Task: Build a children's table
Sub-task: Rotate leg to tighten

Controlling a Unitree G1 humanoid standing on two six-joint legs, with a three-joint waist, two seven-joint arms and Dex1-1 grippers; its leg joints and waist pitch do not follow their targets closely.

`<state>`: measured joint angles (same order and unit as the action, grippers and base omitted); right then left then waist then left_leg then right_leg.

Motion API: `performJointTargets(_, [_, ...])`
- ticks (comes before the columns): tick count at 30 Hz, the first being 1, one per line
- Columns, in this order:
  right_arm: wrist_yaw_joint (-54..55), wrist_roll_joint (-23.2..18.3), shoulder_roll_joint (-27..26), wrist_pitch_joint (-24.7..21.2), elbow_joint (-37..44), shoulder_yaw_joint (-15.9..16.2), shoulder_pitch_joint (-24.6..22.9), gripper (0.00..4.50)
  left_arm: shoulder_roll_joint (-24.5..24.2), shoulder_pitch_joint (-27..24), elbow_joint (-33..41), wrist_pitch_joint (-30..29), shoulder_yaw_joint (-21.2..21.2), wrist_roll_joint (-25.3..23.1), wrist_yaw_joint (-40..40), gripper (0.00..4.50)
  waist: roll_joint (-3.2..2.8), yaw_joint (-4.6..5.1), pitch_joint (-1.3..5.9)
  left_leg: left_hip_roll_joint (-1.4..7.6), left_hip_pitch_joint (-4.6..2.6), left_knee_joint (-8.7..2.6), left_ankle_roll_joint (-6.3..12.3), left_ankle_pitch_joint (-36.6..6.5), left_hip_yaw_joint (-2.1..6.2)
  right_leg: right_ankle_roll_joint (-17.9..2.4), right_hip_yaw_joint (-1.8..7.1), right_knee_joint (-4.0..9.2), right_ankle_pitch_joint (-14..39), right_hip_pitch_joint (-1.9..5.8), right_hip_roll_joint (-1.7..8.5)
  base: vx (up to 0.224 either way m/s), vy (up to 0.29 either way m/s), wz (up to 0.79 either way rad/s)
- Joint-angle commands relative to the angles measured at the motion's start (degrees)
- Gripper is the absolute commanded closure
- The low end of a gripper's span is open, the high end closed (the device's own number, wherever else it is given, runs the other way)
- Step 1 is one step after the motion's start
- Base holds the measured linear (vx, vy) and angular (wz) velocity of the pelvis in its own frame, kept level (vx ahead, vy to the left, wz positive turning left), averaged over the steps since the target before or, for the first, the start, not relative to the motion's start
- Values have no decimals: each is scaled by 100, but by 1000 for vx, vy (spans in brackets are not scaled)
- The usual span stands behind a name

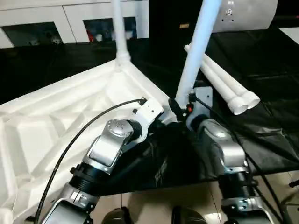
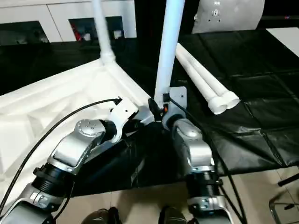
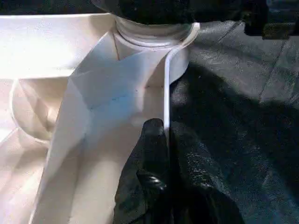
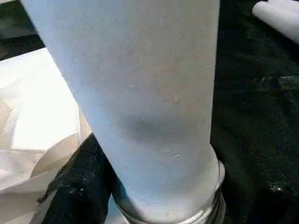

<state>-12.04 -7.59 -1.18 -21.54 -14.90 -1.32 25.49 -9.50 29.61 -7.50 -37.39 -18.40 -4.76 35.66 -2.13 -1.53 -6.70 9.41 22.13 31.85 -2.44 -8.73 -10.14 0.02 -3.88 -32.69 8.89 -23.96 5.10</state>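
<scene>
The top (image 1: 56, 126) lies upside down on the black surface (image 1: 275, 93), ribbed underside facing up, and fills the left part of the head views. One leg (image 1: 119, 28) stands upright in the far corner socket. A second leg (image 2: 167, 51) stands at the near right corner, leaning slightly, its lower end in the socket (image 3: 154, 35) at that corner.

Two more legs (image 2: 205, 79) lie flat on the surface to the right of the top, side by side and touching each other, with their wide ends toward us. They sit well apart from the top.

Our left hand (image 3: 164, 154) sits at the near right edge of the top. In the left wrist view its two black fingers (image 3: 149, 158) are clamped on the thin upright rim (image 3: 166, 88) of the top, one finger on each side, just short of the corner socket.

Our right hand (image 1: 180, 106) is at the base of the leaning leg. In the right wrist view a black finger (image 4: 77, 186) lies against the side of the leg just above the socket. The leg hides the other finger, so we cannot tell whether this hand grips the leg or merely rests beside it.

A black cable (image 1: 70, 144) runs along the left forearm (image 1: 107, 149). White cabinets (image 1: 70, 18) stand behind the surface.
</scene>
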Motion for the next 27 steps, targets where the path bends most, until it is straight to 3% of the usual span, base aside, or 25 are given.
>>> performJointTargets(1, [-137,-122,-334,-266,-539,317,-255,108,-87,198,212,121,67,-227,-178,450,27,-30,312,299,-64,-447,92,-2172,165,-700,256,502,2629,181,326,0,0,0])
performJointTargets(4, [-150,-135,-309,-229,-536,260,-228,89,-220,134,257,176,62,-197,-34,450,27,-20,324,290,-40,-439,77,-2114,164,-792,254,481,2457,217,332,0,0,0])
performJointTargets(5, [-150,-135,-309,-229,-536,260,-228,74,-220,134,257,176,62,-197,-34,450,-1,-23,331,296,-71,-435,75,-2094,148,-843,262,480,2367,202,325,0,0,0])
performJointTargets(7, [-221,-96,-226,-150,-512,286,-226,61,-314,92,269,224,47,-154,70,450,-6,-28,335,302,-55,-435,78,-2023,148,-934,262,450,2169,225,320,0,0,0])
performJointTargets(8, [-433,-73,-43,-48,-321,331,-321,61,-436,43,244,299,60,-64,177,450,-46,-29,350,304,-57,-430,68,-2008,148,-956,262,438,2116,237,322,0,0,0])
performJointTargets(11, [-819,-79,234,141,9,416,-515,30,-576,3,162,474,72,19,323,450,-22,-54,383,314,-71,-402,111,-1811,117,-1063,277,410,1710,253,310,0,0,0])
performJointTargets(15, [-1882,-404,850,396,727,412,-966,5,-917,-46,-107,1070,9,78,797,450,-14,-111,417,323,-42,-364,318,-1439,109,-1217,268,347,1173,312,305,0,0,0])
performJointTargets(17, [-1956,-412,908,409,764,420,-992,5,-939,-47,-124,1094,8,85,830,450,6,-105,425,327,-47,-351,350,-1381,96,-1327,264,341,1113,317,305,0,0,0])
performJointTargets(20, [-2898,-679,1598,377,1178,445,-1173,5,-1371,-57,-306,1793,-168,152,1534,450,6,-141,421,320,-55,-344,424,-1455,110,-1275,256,367,1388,342,318,0,0,0])
performJointTargets(23, [-3672,-830,2189,467,1244,431,-1073,5,-1776,-84,-437,2500,-398,217,2291,450,-21,-167,399,343,-95,-352,385,-1604,88,-1247,275,385,1636,296,312,0,0,0])
performJointTargets(27, [-4214,-826,2526,538,1157,540,-935,5,-1931,-102,-537,2880,-479,333,2778,450,-4,-230,440,360,-114,-332,340,-1505,93,-1368,275,336,1524,301,326,0,0,0])
